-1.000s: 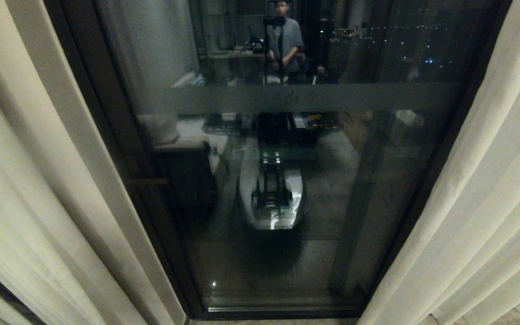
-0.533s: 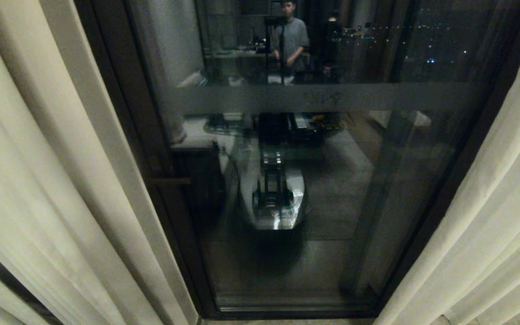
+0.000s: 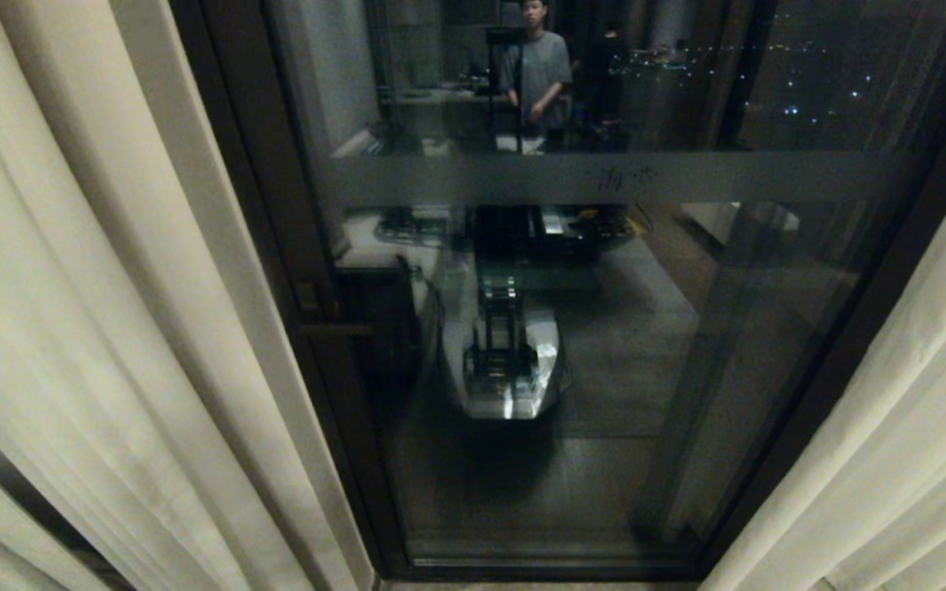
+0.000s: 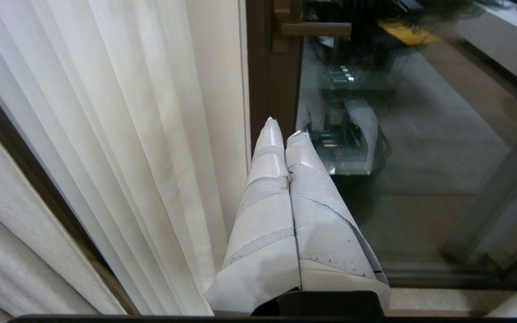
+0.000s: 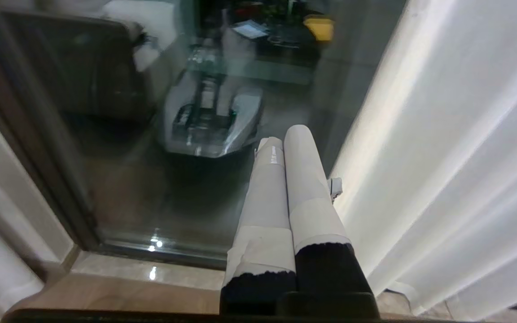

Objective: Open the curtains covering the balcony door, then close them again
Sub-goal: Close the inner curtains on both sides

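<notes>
Head view: curtains drawn apart, left panel (image 3: pixel 112 312) bunched along the left side, right panel (image 3: pixel 916 394) along the right, both cream with long vertical pleats. Between them the balcony door (image 3: pixel 604 328) stands uncovered, dark frame (image 3: pixel 259 213), frosted band (image 3: pixel 604 176) running across the glass, small dark handle (image 3: pixel 333 330) on the left frame member. Glass reflects the robot's white base (image 3: pixel 510 361) and a person (image 3: pixel 540 74) standing behind in a grey shirt; city lights upper right. Neither arm shows here. Left wrist view: left gripper (image 4: pixel 281 128), white tape-wrapped fingers (image 4: pixel 267 197) pressed together, holding nothing, tips in front of the dark door frame (image 4: pixel 269 80), just beside the left panel's (image 4: pixel 119 134) hemmed edge; touching the fabric or not, cannot tell. Handle (image 4: pixel 314 29) visible further along the frame. Right wrist view: right gripper (image 5: pixel 285 137), taped fingers (image 5: pixel 308 179) together, empty, pointing at the lower glass (image 5: pixel 128 179), right panel (image 5: pixel 456 157) just beside it, apart from the fabric at the tips. Pale floor sill (image 5: pixel 151 273) under the door.
</notes>
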Motion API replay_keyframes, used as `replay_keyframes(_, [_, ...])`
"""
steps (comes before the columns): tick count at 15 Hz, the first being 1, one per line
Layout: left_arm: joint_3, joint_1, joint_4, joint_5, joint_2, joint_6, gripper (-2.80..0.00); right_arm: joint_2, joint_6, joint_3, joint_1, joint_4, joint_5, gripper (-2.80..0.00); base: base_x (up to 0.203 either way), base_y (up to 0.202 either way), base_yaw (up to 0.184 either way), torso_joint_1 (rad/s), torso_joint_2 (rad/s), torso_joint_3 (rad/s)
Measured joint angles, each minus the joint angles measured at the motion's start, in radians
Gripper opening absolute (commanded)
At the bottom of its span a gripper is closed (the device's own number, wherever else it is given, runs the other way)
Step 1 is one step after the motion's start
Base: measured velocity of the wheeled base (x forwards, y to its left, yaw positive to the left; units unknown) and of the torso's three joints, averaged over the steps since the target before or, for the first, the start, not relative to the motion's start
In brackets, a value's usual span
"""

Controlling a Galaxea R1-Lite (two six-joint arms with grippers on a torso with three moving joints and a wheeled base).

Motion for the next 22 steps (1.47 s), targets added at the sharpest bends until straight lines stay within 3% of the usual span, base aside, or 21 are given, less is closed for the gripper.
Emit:
replay_keyframes(4, [-0.005,0.000,-0.004,-0.007,0.000,-0.005,-2.80,0.000,0.000,0.000,0.000,-0.001,0.000,-2.80,0.000,0.000,0.000,0.000,0.00,0.000])
replay_keyframes(8, [-0.121,0.001,0.008,-0.003,0.037,-0.008,-2.80,0.000,0.000,0.000,0.000,0.000,0.000,-2.80,0.000,0.000,0.000,0.000,0.00,0.000])
replay_keyframes(11, [-0.233,0.000,-0.022,0.024,0.157,-0.006,-2.80,0.000,0.000,0.000,0.000,-0.001,0.000,-2.80,0.000,0.000,0.000,0.000,0.00,0.000])
replay_keyframes(12, [-0.265,0.000,-0.051,0.043,0.210,-0.005,0.00,0.000,0.000,0.000,0.000,0.000,0.000,-2.80,0.000,0.000,0.000,0.000,0.00,0.000])
replay_keyframes(16, [-0.368,0.009,-0.238,0.122,0.460,-0.001,0.00,0.000,0.000,0.000,0.000,0.000,0.000,-2.80,0.000,0.000,0.000,0.000,0.00,0.000])
replay_keyframes(18, [-0.429,0.024,-0.325,0.198,0.569,-0.003,0.00,0.000,0.000,0.000,0.000,0.000,0.000,-2.80,0.000,0.000,0.000,0.000,0.00,0.000])
replay_keyframes(20, [-0.496,0.038,-0.348,0.296,0.657,-0.004,0.00,0.000,0.000,0.000,0.001,0.000,0.001,-2.80,0.000,0.000,0.000,0.000,0.00,0.000])
replay_keyframes(22, [-0.555,0.077,-0.352,0.350,0.724,-0.004,0.00,0.000,0.000,0.000,0.000,0.000,0.000,-2.80,0.000,0.000,0.000,0.000,0.00,0.000])
